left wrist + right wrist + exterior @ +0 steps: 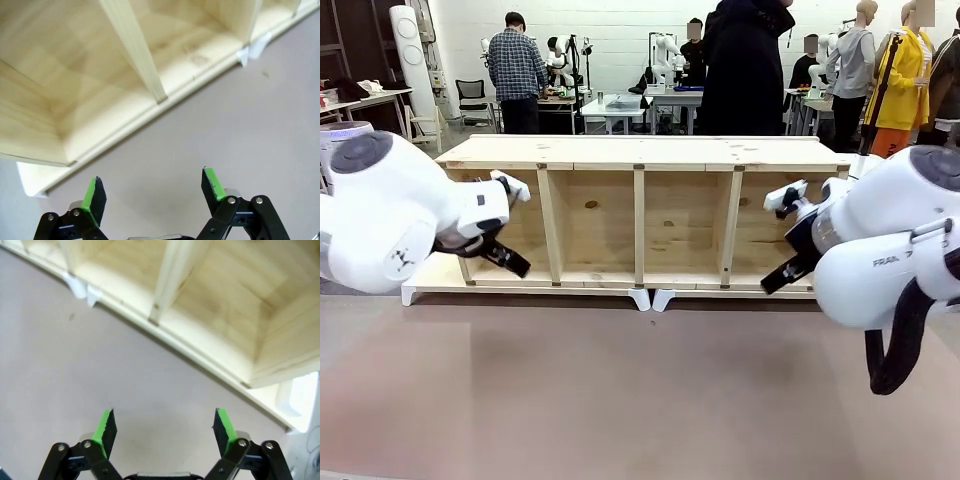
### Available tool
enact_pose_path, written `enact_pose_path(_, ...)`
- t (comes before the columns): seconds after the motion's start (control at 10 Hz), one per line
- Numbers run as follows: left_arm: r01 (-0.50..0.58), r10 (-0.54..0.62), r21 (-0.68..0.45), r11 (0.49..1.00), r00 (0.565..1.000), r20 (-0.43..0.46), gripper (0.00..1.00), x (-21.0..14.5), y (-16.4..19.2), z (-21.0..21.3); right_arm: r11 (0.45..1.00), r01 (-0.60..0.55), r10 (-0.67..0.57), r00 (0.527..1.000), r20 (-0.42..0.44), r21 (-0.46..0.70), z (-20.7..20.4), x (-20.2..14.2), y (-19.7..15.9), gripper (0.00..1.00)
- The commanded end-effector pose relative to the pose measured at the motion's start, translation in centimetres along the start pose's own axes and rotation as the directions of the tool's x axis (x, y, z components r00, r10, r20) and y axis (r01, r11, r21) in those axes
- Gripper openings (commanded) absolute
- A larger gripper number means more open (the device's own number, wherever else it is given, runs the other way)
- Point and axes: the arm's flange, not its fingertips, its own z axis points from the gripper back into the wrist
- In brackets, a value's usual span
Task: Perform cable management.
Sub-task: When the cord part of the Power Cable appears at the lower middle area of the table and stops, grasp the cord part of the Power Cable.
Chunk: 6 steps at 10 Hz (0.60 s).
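Pale pine boards make up the long, low wooden shelf unit [640,150] with open compartments that stands across the dull grey-mauve surface [640,400] on small white plastic feet [640,298]. The left gripper [508,258] hangs before the shelf's left end and the right gripper [782,272] before its right end, both angled down toward its lower front edge. From the wrists, the left gripper [155,187] and the right gripper [167,427] each stand released, green pads spread wide with bare surface between them. Where the thin black cable lies, and how its long axis runs, I cannot tell, so neither arm can yet be judged the nearer; the next move likely turns on finding it. Grey lettering [892,260] on the right arm's white shell reads partly "FRA".
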Motion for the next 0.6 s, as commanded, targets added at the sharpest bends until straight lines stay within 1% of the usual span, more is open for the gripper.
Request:
enact_pose_path(0.0,-0.041,0.036,0.068,0.997,0.996,0.077,1.00,-6.7,-2.6,5.3,0.996,0.056,-0.055,0.998,0.025,-0.068,4.8,-6.1,1.3,1.00)
enact_pose_path(0.2,-0.088,0.073,0.106,0.990,0.988,0.138,1.00,-9.7,-2.3,8.6,0.986,0.109,-0.103,0.994,0.046,-0.128,8.1,-8.4,1.3,1.00)
enact_pose_path(0.5,-0.165,0.141,0.126,0.978,0.974,0.178,1.00,-12.9,-0.6,11.7,0.966,0.170,-0.154,0.984,0.091,-0.195,12.3,-11.5,1.6,1.00)
